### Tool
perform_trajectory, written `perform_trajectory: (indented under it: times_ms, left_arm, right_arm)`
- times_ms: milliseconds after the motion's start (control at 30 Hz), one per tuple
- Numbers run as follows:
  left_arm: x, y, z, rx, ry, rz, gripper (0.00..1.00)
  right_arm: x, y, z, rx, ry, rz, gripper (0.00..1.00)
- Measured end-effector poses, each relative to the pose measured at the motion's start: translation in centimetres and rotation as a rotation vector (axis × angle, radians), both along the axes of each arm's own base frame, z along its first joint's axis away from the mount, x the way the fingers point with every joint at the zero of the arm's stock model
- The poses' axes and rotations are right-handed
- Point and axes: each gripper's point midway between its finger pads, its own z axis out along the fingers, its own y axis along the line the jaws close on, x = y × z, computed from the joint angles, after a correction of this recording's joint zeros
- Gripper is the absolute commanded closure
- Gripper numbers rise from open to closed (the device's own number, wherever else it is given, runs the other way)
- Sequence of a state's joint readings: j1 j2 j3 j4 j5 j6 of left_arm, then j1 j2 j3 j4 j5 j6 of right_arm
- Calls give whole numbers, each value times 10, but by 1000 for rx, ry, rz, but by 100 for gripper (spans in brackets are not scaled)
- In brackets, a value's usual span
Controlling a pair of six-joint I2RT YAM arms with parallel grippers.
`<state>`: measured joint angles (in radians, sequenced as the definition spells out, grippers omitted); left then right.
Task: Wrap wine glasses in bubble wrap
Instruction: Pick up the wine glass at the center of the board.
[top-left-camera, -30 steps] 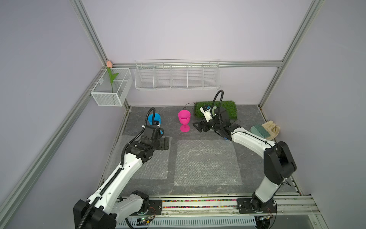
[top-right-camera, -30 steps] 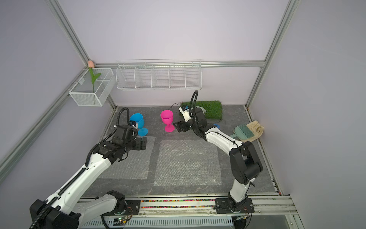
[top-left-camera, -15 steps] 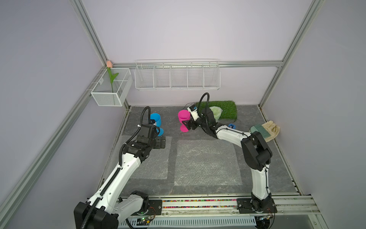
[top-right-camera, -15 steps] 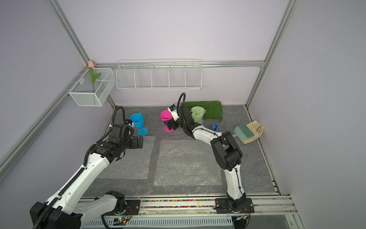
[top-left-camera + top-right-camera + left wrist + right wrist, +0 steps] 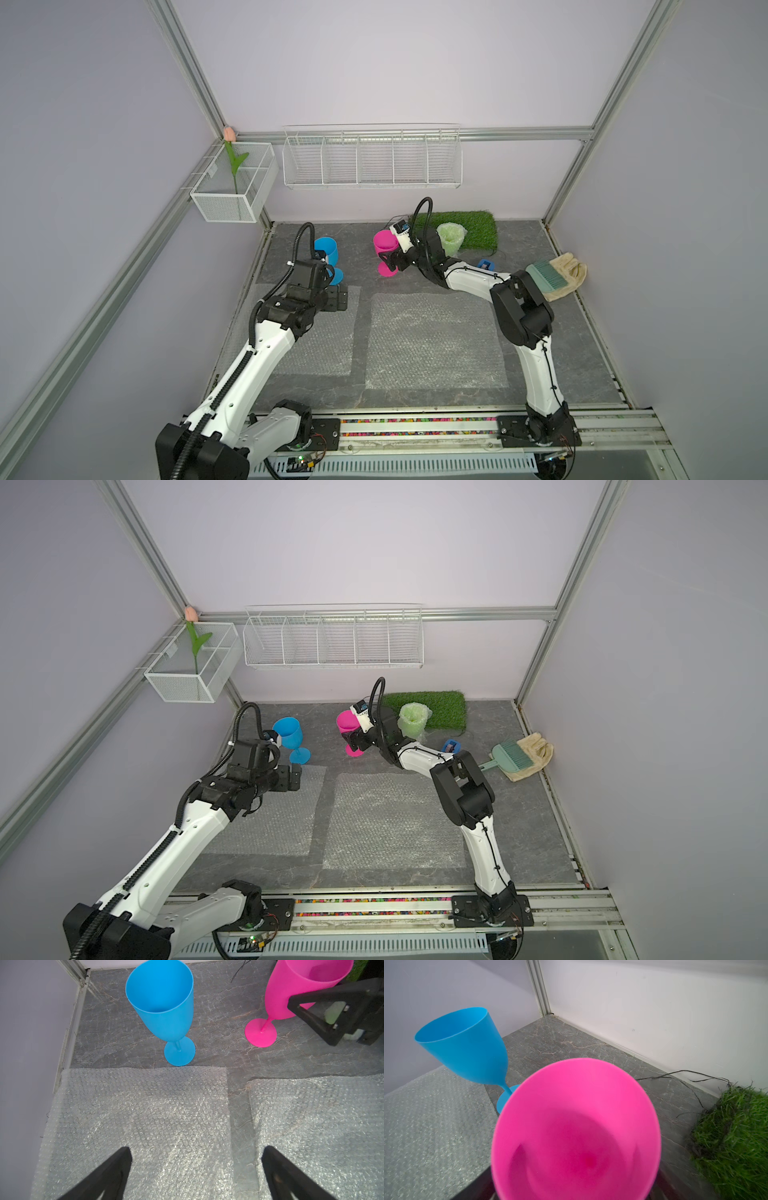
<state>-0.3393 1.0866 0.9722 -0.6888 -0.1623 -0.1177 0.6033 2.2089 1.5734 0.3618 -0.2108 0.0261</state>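
Right pincer [image 5: 390, 261], jaws wide, had just swung from the grass mat [image 5: 471, 228] to bracket the pink goblet [image 5: 382, 245] at the bench's [image 5: 561, 353] 12 o'clock, grasp judged imminent; left pincer [image 5: 196, 1148] hung wide over bubble wrap [image 5: 145, 1115].

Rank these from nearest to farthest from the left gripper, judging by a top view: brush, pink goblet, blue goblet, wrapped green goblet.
Measured from the left gripper:
1. blue goblet, just beyond the gripper, on the left arm's side.
2. pink goblet, mid-table, farther back.
3. wrapped green goblet, by the grass mat.
4. brush, near the right wall.
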Motion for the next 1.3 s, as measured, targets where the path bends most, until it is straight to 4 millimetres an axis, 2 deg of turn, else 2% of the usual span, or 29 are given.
perform_trajectory:
  times_ms: [300,500,733,1033,1100,1200,1300]
  left_arm:
    - [1,0,-1,-3,6,1,0]
    - [1,0,-3,-5,12,0,0]
    - [2,1,-4,-5,16,2,0]
    - [2,1,-4,-5,17,2,0]
    - [2,1,-5,-5,19,3,0]
    - [2,-2,-9,-19,37,-4,1]
    - [2,-10,-19,-61,79,-9,7]
  right_arm:
    - [10,10,-11,38,-5,6,11]
    - [14,12,-6,61,-16,2,0]
    - [15,13,-1,78,-25,0,17]
    - [12,11,2,76,-25,0,17]
    - [6,7,6,74,-22,0,17]
    - [-4,0,22,74,-20,-4,17]
    - [-18,-11,51,84,-11,-14,17]
